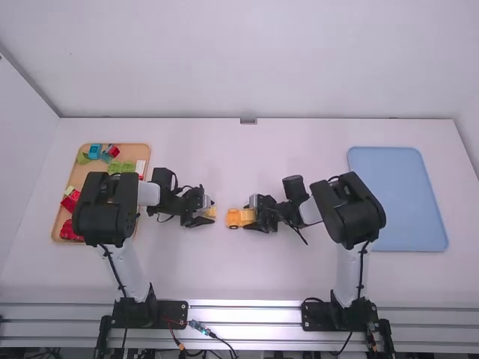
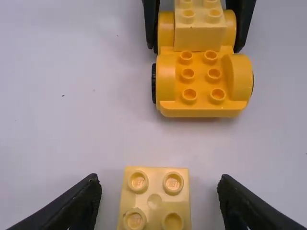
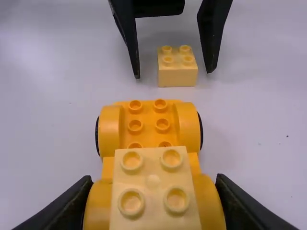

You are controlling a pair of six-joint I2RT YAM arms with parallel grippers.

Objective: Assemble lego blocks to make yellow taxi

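My left gripper (image 1: 209, 212) is low over the table, left of centre. In the left wrist view this gripper (image 2: 158, 187) stands open, with a gap on each side of a pale yellow block (image 2: 156, 201) on the table. My right gripper (image 1: 253, 213) holds the orange-yellow car base (image 1: 234, 218) just to the right. In the right wrist view that gripper (image 3: 154, 182) is shut on the base (image 3: 148, 117) at one wheel pair. A second pale yellow block (image 3: 152, 191) sits on the held end; bare studs show on the other end.
At the far left an orange tray (image 1: 60, 217) holds red, green, blue and white pieces, partly beneath the left arm. A blue tray (image 1: 400, 194) lies on the right, beside the right arm. White table (image 1: 239, 273) surrounds the grippers.
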